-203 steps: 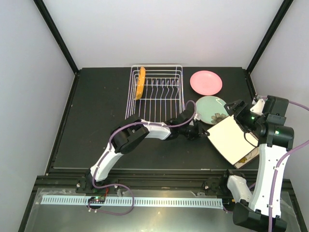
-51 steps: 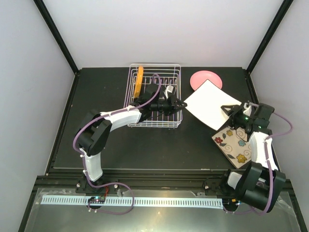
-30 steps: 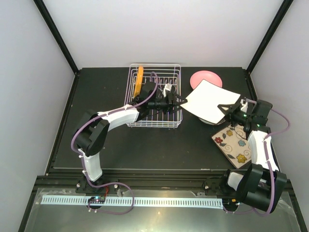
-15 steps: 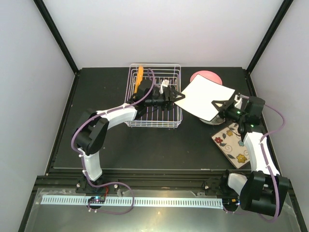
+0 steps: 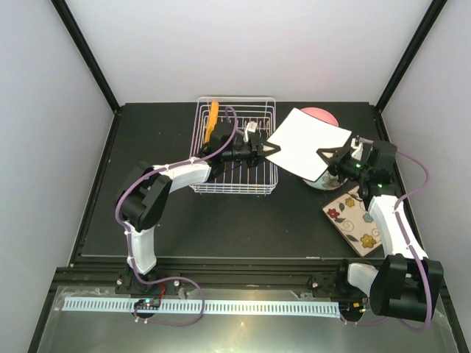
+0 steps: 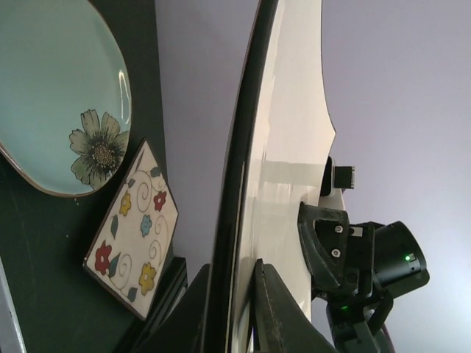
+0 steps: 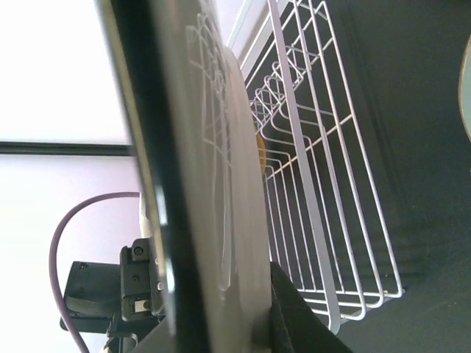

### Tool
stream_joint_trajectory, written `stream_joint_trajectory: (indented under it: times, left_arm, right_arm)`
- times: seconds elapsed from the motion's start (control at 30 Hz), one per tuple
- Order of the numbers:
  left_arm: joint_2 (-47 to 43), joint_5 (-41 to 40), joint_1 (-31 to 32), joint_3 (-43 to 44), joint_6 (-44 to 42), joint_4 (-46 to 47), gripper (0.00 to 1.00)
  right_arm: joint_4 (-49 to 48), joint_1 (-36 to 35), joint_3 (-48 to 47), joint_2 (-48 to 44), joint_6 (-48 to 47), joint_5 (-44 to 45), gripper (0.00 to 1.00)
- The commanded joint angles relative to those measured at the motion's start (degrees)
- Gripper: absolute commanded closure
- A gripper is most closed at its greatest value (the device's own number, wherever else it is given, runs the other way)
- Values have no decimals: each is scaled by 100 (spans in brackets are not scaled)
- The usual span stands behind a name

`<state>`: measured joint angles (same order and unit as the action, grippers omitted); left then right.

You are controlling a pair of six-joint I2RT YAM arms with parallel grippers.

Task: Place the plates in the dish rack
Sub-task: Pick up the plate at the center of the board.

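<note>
A plain white square plate [image 5: 305,143] hangs in the air between the dish rack [image 5: 234,185] and the right arm, tilted. My right gripper [image 5: 324,156] is shut on its right edge, and in the right wrist view the plate [image 7: 221,147] fills the space between the fingers. My left gripper [image 5: 262,151] reaches across the rack and is shut on the plate's left corner [image 6: 287,147], a finger on each face. A small orange plate [image 5: 212,122] stands upright in the rack's left end.
A pink plate [image 5: 325,113] lies behind the held plate, mostly hidden. A pale green flowered plate [image 6: 59,95] lies on the table under it. The cream flowered square plate [image 5: 356,218] lies at the right, close to the right arm.
The right arm has carried the white plate left toward the rack. The left gripper, open a moment ago, has shut on the plate's left corner.
</note>
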<state>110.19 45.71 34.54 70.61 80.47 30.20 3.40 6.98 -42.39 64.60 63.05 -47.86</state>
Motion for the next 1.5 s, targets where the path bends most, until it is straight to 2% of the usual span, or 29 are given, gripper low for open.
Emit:
stream_joint_trajectory:
  times: [0.0,0.1,0.13,0.27,0.47,0.7,0.83,1.23,1.47]
  left_arm:
    - [-6,351,160,476,-259,1025,98]
    - [-89,443,46,427,-240,1000,99]
    - [-134,494,3,404,-254,959,98]
    - [-404,666,-103,226,-461,683,99]
    - [-674,779,-158,-210,-416,800,98]
    - [-787,888,-264,-275,-292,841,98]
    - [-851,943,-264,-352,-223,884,98]
    - [-894,1001,-198,-439,-333,675,98]
    - [-863,976,-190,-469,-389,645,98]
  right_arm:
    - [571,-338,-394,78,-794,-504,75]
    - [978,-323,-515,85,-1149,-342,60]
    - [1096,-305,-538,100,-1259,-279,58]
    - [1324,-2,-520,159,-1521,-351,57]
    - [1363,554,-664,309,-1700,-582,57]
    - [1435,1076,-735,516,-1975,-884,57]
    - [1361,1112,-779,705,-2040,-951,57]
    - [477,1112,-719,1034,-1480,-1078,60]
    - [435,1103,-694,959,-1401,-1082,74]
